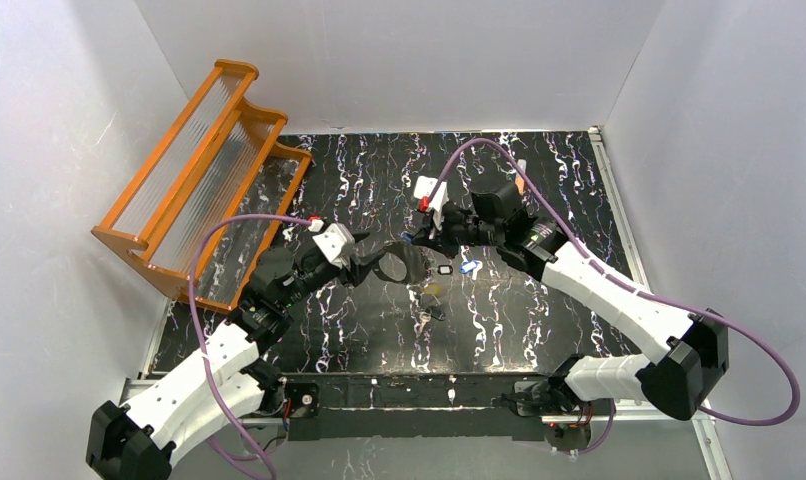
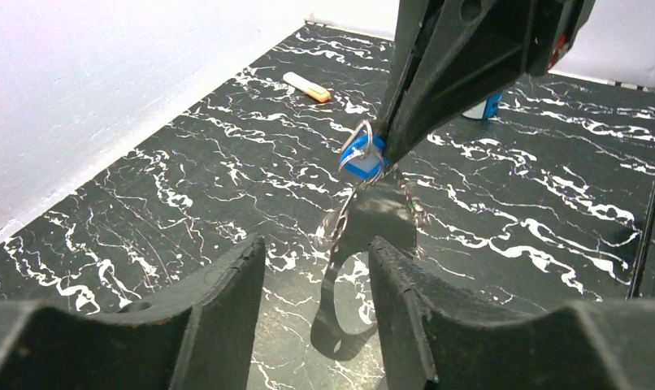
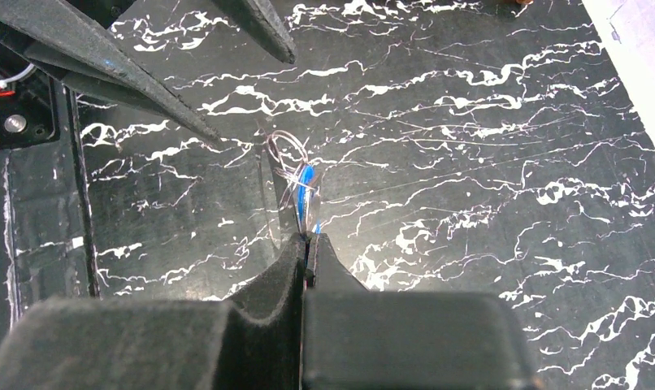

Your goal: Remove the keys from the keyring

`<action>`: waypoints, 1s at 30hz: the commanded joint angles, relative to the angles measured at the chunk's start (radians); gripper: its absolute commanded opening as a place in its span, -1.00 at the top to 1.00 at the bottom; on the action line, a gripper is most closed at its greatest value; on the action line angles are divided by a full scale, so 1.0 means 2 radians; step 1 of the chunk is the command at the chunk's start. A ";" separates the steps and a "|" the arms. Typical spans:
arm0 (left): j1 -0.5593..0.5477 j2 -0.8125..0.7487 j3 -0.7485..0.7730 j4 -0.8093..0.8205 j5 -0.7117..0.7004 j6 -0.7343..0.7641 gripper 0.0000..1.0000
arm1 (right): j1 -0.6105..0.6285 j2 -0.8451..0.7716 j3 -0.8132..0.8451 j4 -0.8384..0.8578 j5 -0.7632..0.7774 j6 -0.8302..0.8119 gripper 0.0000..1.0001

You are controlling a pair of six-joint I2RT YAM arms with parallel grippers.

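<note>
Left gripper (image 2: 316, 244) is sitting about half open at the bottom of its wrist view, jaws apart and not pinching anything. The keyring (image 2: 377, 215) is dangling down into the gap between its fingers (image 2: 227, 284); can't tell if it's touching them. The right gripper (image 3: 308, 237) is coming in from the top of that view, clamped tight on a small blue piece (image 2: 361, 158) with a thin wire ring (image 3: 288, 146). A brass-looking key (image 1: 431, 290) is lying on the worktop (image 1: 539, 320) mid-frame overhead.
</note>
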 commanded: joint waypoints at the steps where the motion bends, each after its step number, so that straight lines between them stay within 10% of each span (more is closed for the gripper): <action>1: 0.003 -0.005 0.020 -0.013 0.024 0.014 -0.01 | 0.003 -0.001 0.040 -0.032 -0.004 -0.034 0.97; 15: 0.033 0.104 0.124 -0.080 0.193 0.067 -0.08 | 0.039 0.008 0.087 -0.116 0.050 -0.121 0.97; 30: 0.052 0.174 0.176 -0.161 0.351 0.119 0.36 | 0.053 0.000 0.090 -0.123 0.070 -0.131 0.97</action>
